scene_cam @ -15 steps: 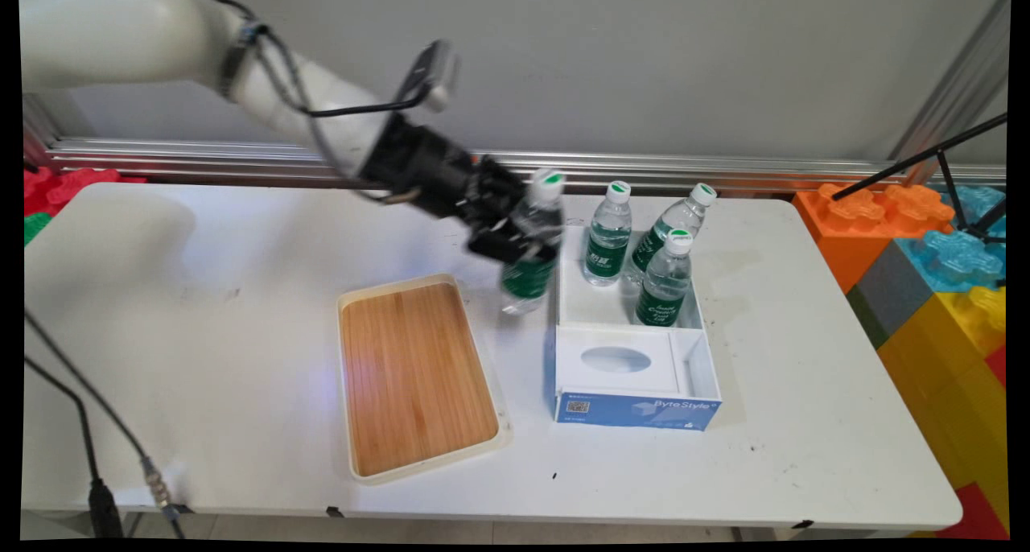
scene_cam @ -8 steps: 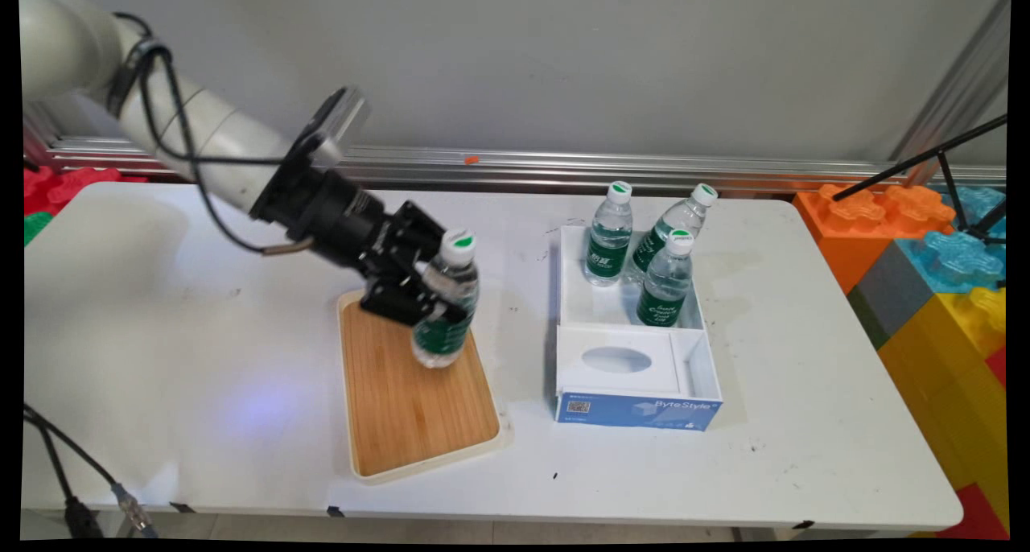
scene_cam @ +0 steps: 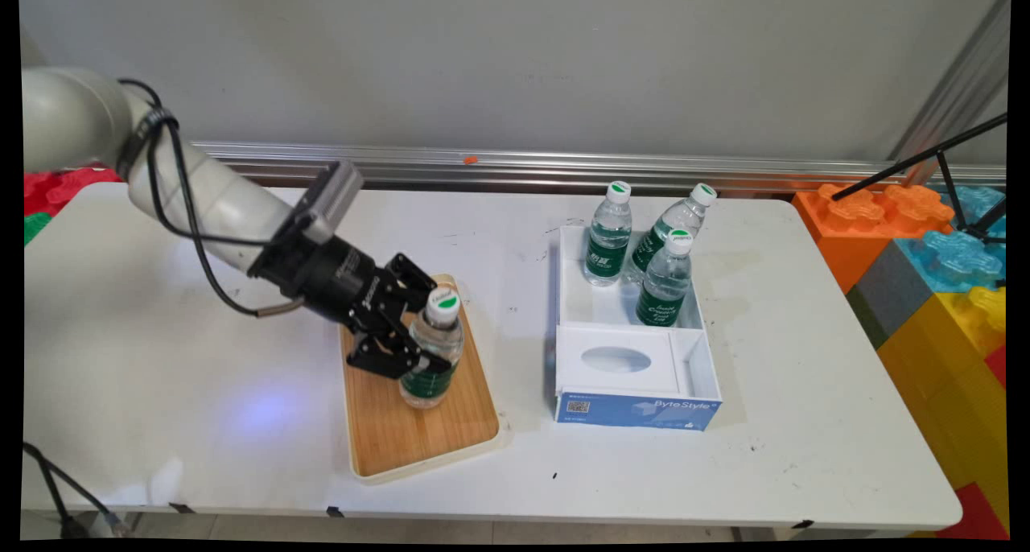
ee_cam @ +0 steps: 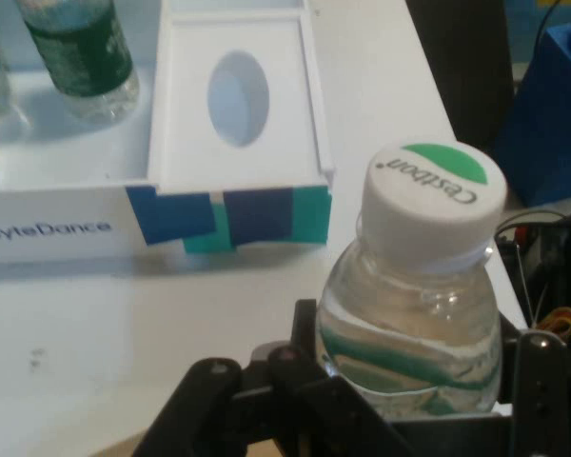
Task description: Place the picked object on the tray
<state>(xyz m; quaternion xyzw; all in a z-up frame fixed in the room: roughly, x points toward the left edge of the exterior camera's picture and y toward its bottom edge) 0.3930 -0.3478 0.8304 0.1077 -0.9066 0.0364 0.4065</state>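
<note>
Your gripper [scene_cam: 406, 351] sits left of centre in the main view, its jaws closed around the middle of a water bottle [scene_cam: 432, 348] with a white-and-green cap. The bottle stands nearly upright, its base on or just above the wooden tray [scene_cam: 394, 435]; you cannot tell which. Gripping it at the label band keeps the cap clear and the bottle vertical. To the right, the white box [scene_cam: 636, 375] holds three more bottles [scene_cam: 607, 238] in its far compartment, two about upright and the back right one leaning to the right.
</note>
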